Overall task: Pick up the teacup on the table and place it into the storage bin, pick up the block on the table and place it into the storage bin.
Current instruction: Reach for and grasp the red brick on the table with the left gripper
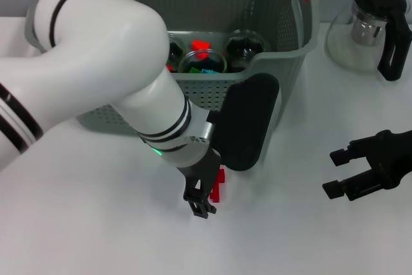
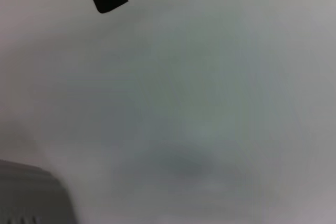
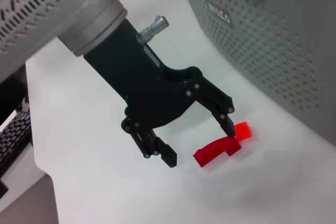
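Note:
A red arch-shaped block (image 3: 216, 151) lies on the white table just in front of the storage bin (image 1: 270, 4), beside a smaller red piece (image 3: 242, 130). My left gripper (image 3: 198, 142) hangs open just in front of the block, both fingertips clear of it. In the head view the left gripper (image 1: 203, 203) partly hides the block (image 1: 219, 183). Glass teacups (image 1: 203, 62) stand inside the bin. My right gripper (image 1: 335, 173) is open and empty, hovering at the right.
A glass teapot (image 1: 376, 27) with a black handle stands at the back right. The bin's perforated wall (image 3: 273, 51) rises close behind the block. My left forearm (image 1: 103, 62) covers much of the bin's left side.

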